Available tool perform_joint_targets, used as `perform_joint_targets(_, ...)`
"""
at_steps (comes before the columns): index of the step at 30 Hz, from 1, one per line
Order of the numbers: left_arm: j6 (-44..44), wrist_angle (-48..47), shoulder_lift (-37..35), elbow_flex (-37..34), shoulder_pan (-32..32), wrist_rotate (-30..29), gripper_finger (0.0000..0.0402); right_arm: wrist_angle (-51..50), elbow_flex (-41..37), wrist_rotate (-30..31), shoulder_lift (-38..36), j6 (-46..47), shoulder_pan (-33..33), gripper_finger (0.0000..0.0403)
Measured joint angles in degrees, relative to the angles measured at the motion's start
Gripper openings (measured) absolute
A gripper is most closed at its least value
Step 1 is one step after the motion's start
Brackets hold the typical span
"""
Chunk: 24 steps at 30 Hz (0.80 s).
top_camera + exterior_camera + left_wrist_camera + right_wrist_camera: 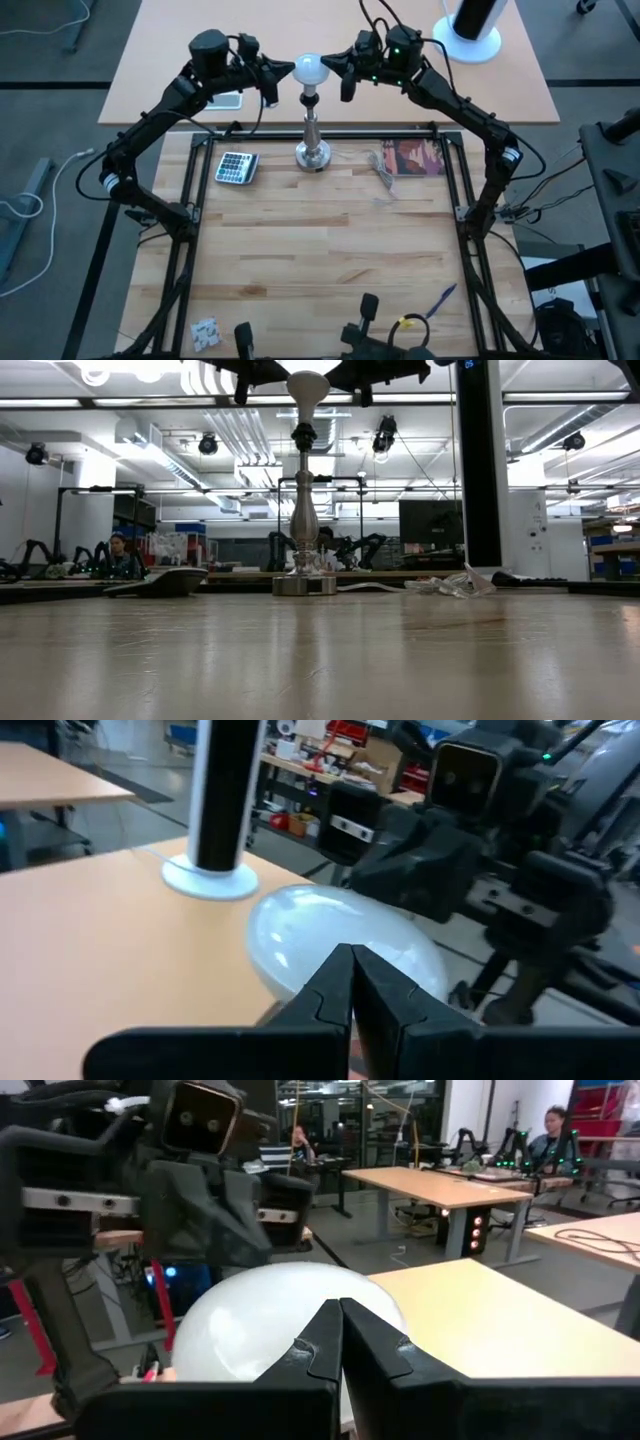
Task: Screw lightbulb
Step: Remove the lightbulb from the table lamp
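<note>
The white frosted lightbulb (309, 69) stands upright with its neck in the black socket (304, 432) on top of the silver stand (313, 150), at the table's far middle. My left gripper (289, 70) is shut and comes level at the bulb from the table's left. My right gripper (329, 66) is shut and comes level from the table's right. The two shut tips face each other across the bulb's round top. Each wrist view shows the bulb (330, 935) (260, 1325) just past its own shut fingers, with the other arm behind. My left gripper lies with its shut fingertips (350, 960) against the bulb's left side (300, 945), level, from the table's left. The bulb stays upright in the socket. My right gripper lies with its shut fingertips (340, 1312) against the bulb's right side (290, 1315), level, from the table's right.
A calculator (236, 167) lies left of the stand's base, and a booklet (412, 157) with clear wrapping lies to its right. A white cylinder on a round base (470, 30) stands on the desk beyond. A blue pen (441, 296) lies near the front right.
</note>
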Motion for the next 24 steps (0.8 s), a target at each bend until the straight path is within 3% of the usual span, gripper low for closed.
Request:
perform_joint_targets(14, -1.8, -1.3, -0.7, 0.0, -4.2, 3.0, 0.0000, 1.1, 1.1, 1.2, 0.8, 0.6, 0.0, 0.0000)
perform_joint_targets(24, 8.0, -0.1, -2.0, 4.4, -2.3, -7.2, 0.0000, -4.6, 7.1, 0.6, -0.5, -0.8, -0.2, 0.0000)
